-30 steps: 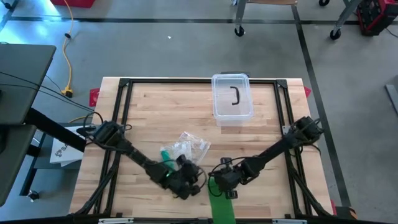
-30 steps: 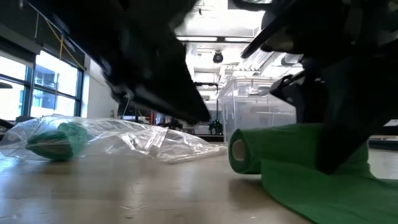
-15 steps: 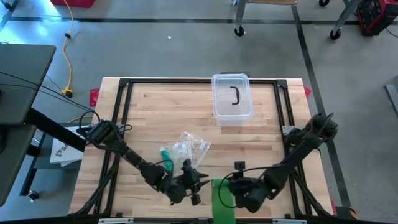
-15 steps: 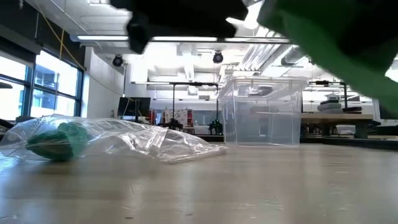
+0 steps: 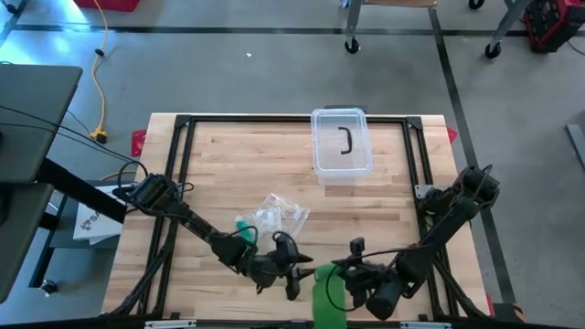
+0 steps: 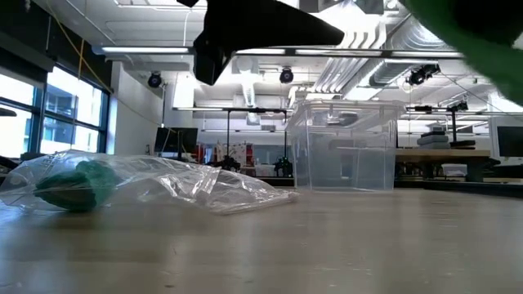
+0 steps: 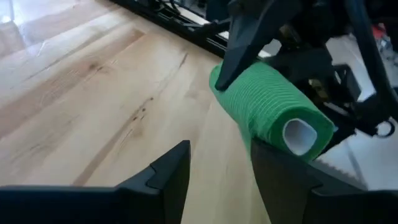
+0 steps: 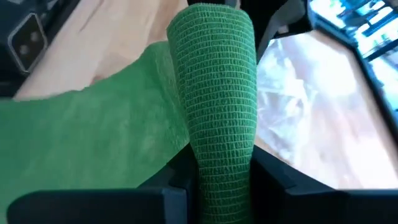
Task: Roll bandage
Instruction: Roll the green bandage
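From above, the two grippers meet close to the near edge of the tabletop [image 5: 219,164], and the dark arms crowd that spot so the fingers themselves are hard to make out. The green bandage [image 5: 326,291] shows there as a strip running off the near edge, partly covered by the right gripper [image 5: 345,283].

The right wrist view makes the grip plain: the right gripper's two fingers [image 8: 180,186] are closed on the lower part of the upright bandage roll, and a loose green tail spreads away from it. The left wrist view shows the same roll from its end, with a white core in the middle, pinched by dark fingers of the other arm. There the left gripper [image 7: 221,165] stands just beside the roll with its jaws apart and nothing between them; the roll sits past its fingertips.

The low view cuts off nearly all of this: only a blurred green mass in the upper corner and a dark arm part overhead. It shows instead what the wrist views miss, a clear plastic bag [image 6: 155,184] lying on the wood with a second green roll [image 6: 73,184] inside, and a clear box [image 6: 343,147] towards the far edge.
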Motion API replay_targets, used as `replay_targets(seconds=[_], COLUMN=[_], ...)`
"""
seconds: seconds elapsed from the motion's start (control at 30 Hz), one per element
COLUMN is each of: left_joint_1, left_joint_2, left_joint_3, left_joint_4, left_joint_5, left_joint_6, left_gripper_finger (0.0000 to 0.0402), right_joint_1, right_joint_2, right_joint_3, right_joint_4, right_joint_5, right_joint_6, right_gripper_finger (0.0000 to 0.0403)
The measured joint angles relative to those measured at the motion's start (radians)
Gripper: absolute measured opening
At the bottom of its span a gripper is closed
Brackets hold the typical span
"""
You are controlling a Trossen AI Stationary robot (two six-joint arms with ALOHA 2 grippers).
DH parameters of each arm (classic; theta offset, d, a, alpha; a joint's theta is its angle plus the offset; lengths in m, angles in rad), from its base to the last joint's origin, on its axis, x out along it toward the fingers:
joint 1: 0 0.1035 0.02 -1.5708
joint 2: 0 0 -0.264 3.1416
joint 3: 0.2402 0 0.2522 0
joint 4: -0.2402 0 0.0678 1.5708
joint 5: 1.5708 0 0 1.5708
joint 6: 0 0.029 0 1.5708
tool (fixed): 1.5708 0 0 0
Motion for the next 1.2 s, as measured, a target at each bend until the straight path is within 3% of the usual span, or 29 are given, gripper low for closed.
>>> replay_targets(seconds=[0.17,0.33,0.5,0.77,1.2], left_joint_1=[0.0,0.0,-0.013,0.002,0.028], left_joint_2=[0.001,-0.01,-0.053,-0.054,-0.048], left_joint_3=[0.0,0.0,0.0,0.0,0.0], left_joint_4=[-0.003,-0.093,-0.153,-0.04,0.0], left_joint_5=[0.006,0.003,-0.081,-0.044,-0.037], left_joint_6=[-0.066,-0.095,-0.098,-0.068,-0.118], left_gripper_finger=[0.0164,0.0164,0.0163,0.0166,0.0166], right_joint_1=[0.008,0.02,0.023,0.023,0.024], right_joint_2=[0.0,0.001,0.001,0.002,0.002], right_joint_3=[0.0,0.0,0.0,0.0,0.0], right_joint_4=[-0.022,-0.071,-0.074,-0.074,-0.067], right_joint_5=[0.089,0.111,0.11,0.119,0.148], right_joint_6=[-0.009,0.008,0.019,0.018,-0.005], right_gripper_finger=[0.0087,0.0087,0.0087,0.0087,0.0087])
